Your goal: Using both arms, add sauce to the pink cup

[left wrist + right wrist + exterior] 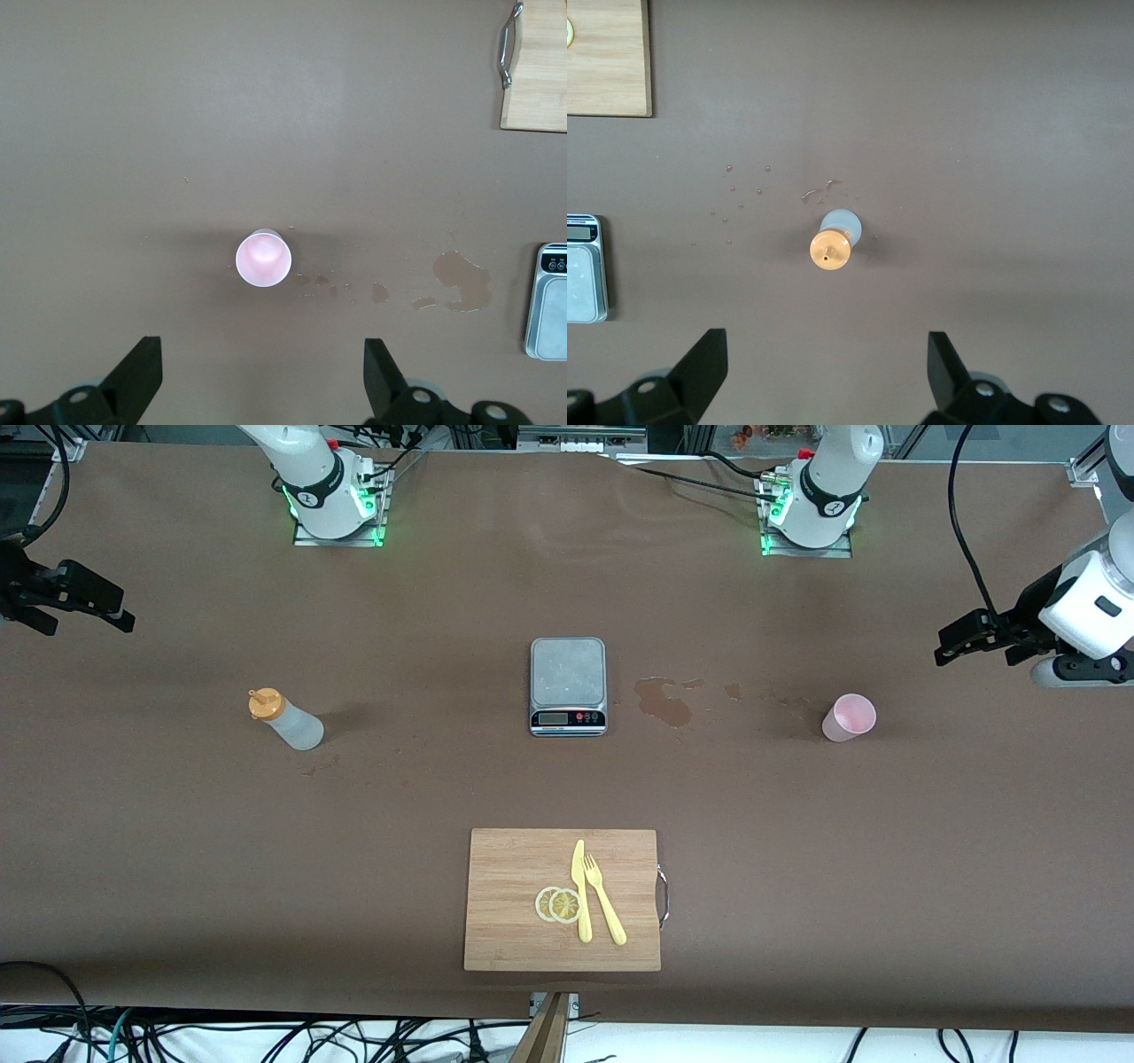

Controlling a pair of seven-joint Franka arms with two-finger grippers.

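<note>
The sauce bottle (285,720), whitish with an orange nozzle cap, stands upright on the table toward the right arm's end. The pink cup (849,717) stands upright and empty toward the left arm's end. My right gripper (89,622) is open and empty, high over the table's end past the bottle. In the right wrist view the bottle (830,248) shows from above, between and ahead of the open gripper (828,367). My left gripper (974,655) is open and empty, high over the table's end past the cup. The cup (263,259) shows ahead of the open left gripper (263,372).
A grey scale (568,685) sits mid-table between bottle and cup, with a wet stain (664,701) beside it on the cup's side. A wooden cutting board (514,903) with a yellow knife, fork and lemon slices lies nearer the front camera.
</note>
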